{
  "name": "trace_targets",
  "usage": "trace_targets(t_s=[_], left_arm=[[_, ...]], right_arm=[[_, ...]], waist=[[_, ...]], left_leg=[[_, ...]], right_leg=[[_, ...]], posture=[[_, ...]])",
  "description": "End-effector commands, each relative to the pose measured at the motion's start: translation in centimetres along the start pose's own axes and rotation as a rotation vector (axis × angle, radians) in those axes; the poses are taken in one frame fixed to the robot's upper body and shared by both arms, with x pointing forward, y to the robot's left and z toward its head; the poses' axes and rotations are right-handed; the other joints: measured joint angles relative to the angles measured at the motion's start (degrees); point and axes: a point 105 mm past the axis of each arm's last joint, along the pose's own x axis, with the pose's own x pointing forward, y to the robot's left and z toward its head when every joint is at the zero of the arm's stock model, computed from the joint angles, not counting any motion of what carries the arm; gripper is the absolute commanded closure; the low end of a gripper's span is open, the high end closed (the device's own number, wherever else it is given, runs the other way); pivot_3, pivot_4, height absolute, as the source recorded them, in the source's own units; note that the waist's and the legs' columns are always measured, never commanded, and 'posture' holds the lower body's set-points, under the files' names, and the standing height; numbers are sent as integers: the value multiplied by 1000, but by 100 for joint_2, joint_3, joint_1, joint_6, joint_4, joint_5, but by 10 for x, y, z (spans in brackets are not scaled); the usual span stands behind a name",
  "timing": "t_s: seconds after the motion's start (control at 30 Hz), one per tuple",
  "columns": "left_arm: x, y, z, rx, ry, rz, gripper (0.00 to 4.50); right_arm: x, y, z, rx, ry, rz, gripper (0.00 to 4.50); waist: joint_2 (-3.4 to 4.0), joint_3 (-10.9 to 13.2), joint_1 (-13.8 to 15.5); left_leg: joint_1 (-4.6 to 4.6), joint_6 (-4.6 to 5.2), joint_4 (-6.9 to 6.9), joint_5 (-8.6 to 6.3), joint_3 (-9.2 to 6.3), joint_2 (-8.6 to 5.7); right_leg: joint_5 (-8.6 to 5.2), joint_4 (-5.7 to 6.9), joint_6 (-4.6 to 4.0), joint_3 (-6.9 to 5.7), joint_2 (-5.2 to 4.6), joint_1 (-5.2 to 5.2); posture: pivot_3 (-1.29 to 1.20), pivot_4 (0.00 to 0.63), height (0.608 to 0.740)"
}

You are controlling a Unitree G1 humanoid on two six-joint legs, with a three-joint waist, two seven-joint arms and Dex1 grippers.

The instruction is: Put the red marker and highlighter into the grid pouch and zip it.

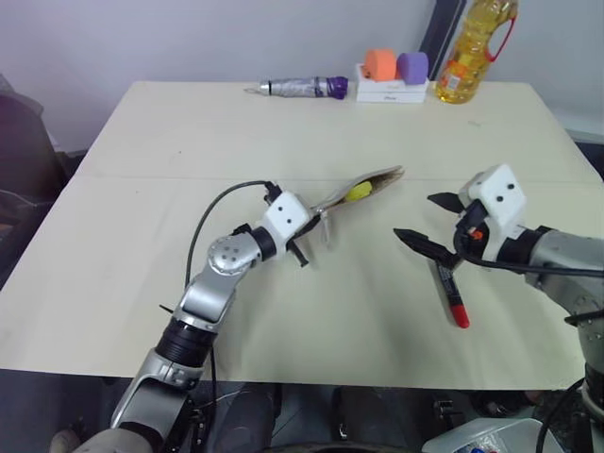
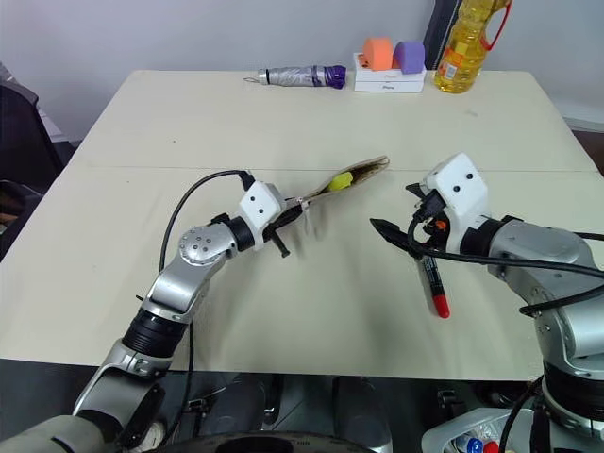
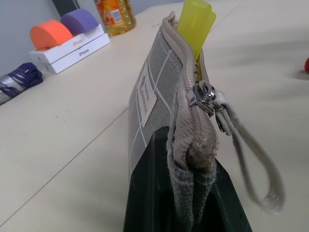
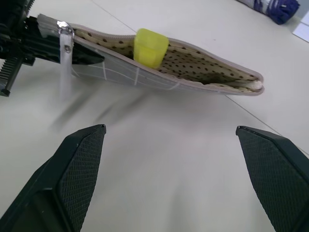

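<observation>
The slim red marker with a black section [image 1: 449, 293] lies flat on the cream table [image 1: 142, 311], directly under our right gripper [image 1: 427, 223], whose fingers are spread wide and empty. Its long axis runs toward us. Well to its left, our left gripper [image 1: 304, 238] pinches the grey grid fabric pouch [image 4: 145, 72], unzipped, yellow highlighter [image 4: 149, 47] protruding.

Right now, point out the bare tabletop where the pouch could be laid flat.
Free: the wide strip between the grid pouch and the far row, purple-and-silver tube to oil bottle. The table's left side is bare too. Crowded: around the right claw and the red marker.
</observation>
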Motion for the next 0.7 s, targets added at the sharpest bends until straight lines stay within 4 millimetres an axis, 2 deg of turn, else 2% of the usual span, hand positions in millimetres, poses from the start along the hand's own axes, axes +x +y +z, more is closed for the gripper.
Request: trace_targets(t_s=[0.03,0.07,0.17,0.33,0.37,0.43,0.57,0.7], left_arm=[[-2,1,11,23,-45,0,4500],[-2,0,11,25,-47,-5,4500],[-4,-4,11,26,-52,-16,4500],[-5,-8,15,16,-72,-25,4500],[-6,-9,16,11,-78,-24,4500],[-7,-10,17,8,-82,-23,4500],[-9,-10,19,2,-90,-20,4500],[-11,-15,16,14,-79,-51,4500]], right_arm=[[7,7,18,-39,-72,18,18],[10,10,22,-33,-94,36,18],[20,22,38,26,-178,105,889],[41,31,44,34,-192,121,3585],[46,33,41,27,-179,121,3993],[51,33,35,9,-153,109,4422],[51,26,21,-26,-103,78,4422],[32,10,-2,-34,6,58,4422]], waist=[[0,0,-24],[0,0,-33],[4,-2,-66],[3,-2,-39],[3,-2,-14],[3,-2,-32],[3,-2,-39],[3,-2,-12]], left_leg=[[0,0,-1,0,-1,1],[0,0,-2,0,-3,2],[1,0,-4,0,0,5],[0,0,-2,0,-1,3],[0,0,-2,0,0,2],[-7,0,0,0,-2,0],[-7,-1,-4,0,-2,1],[-9,0,-2,0,-1,0]], right_leg=[[0,1,0,0,1,-1],[0,1,0,0,2,-2],[0,3,0,0,5,-6],[0,5,-1,-1,2,-6],[0,5,-1,-1,1,-7],[0,4,0,0,0,-10],[0,7,0,-1,2,-17],[0,3,0,-1,0,-14]], posture=[[0,150,740],[0,150,740],[0,150,740],[0,150,740],[0,150,740],[0,150,740],[0,150,740],[0,150,740]])
